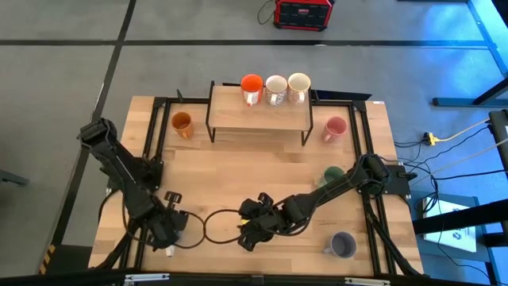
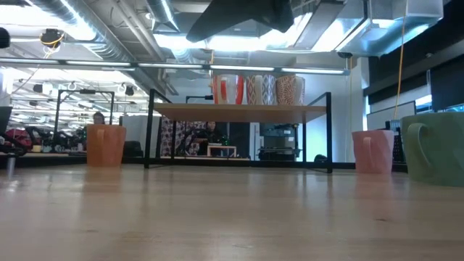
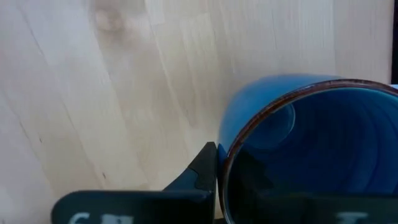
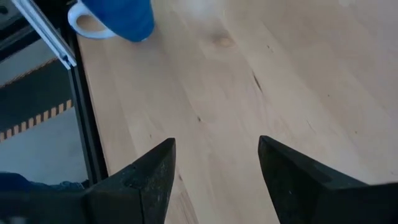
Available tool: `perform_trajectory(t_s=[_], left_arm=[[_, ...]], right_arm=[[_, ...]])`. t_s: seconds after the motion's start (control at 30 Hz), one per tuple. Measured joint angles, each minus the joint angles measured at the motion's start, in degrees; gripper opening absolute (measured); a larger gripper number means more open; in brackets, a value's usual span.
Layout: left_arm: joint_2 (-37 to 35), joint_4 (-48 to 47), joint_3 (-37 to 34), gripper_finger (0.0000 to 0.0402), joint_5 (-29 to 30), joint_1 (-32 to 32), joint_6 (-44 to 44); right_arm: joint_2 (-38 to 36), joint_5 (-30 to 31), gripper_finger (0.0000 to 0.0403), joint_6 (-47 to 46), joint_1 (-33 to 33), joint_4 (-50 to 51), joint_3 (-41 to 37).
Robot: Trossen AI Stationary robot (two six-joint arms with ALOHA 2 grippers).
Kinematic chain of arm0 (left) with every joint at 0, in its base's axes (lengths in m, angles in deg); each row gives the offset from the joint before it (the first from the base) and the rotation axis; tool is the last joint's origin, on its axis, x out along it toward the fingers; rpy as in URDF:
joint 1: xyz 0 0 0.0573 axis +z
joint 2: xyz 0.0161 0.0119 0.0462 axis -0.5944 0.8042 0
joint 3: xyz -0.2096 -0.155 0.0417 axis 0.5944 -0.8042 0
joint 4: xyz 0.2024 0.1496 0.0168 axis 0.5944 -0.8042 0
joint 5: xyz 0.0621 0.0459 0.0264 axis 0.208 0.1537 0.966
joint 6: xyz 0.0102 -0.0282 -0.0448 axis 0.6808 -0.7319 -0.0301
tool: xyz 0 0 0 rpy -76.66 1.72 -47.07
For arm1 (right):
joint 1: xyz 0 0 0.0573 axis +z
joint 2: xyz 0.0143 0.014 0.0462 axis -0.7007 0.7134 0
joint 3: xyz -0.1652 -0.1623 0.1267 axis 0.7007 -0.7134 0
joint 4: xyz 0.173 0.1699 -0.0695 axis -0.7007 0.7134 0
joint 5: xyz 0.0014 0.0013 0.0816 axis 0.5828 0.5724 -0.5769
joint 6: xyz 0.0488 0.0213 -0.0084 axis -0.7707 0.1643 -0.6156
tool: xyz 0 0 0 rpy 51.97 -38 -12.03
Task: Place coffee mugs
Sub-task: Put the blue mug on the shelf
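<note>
Low view: green mug (image 2: 438,147) beside pink mug (image 2: 373,151).

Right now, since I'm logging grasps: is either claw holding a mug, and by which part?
The left claw has a closed grip on the blue mug, by its rim. The right claw is open, holding nothing.

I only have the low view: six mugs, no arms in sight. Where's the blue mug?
Observer: The blue mug is near the table's left corner on the side away from the shelf, right at the left gripper.
Operator: And the right gripper?
Observer: The right gripper is open and empty, near the middle of that same edge.
Operator: Any other mug I'm missing?
Observer: Yes, a lavender mug stands near the right corner of that edge.
</note>
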Motion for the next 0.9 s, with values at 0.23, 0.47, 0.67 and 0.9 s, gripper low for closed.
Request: perform_trajectory(t_s=[0.23, 0.47, 0.67, 0.9], left_arm=[[0.0, -1.1, 4.0, 0.0012, 1.4, 7.5, 7.7], [0.0, -0.7, 5.7, 0.0012, 2.6, 19.5, 17.0], [0.0, 3.3, 5.7, 0.0012, 2.9, 27.8, 19.8], [0.4, 6.8, 5.1, 0.0012, 2.9, 33.5, 22.5]], right_arm=[[0.0, 1.6, 0.0216, -1.6, 0.5, -1.0, -0.8], [0.1, 1.5, 0.0216, -1.7, 0.9, -8.0, -5.1], [0.1, 5.6, 0.0216, -1.5, 1.2, -9.5, -6.0], [1.6, 8.8, 0.0216, 3.5, 2.2, -10.3, -6.0]])
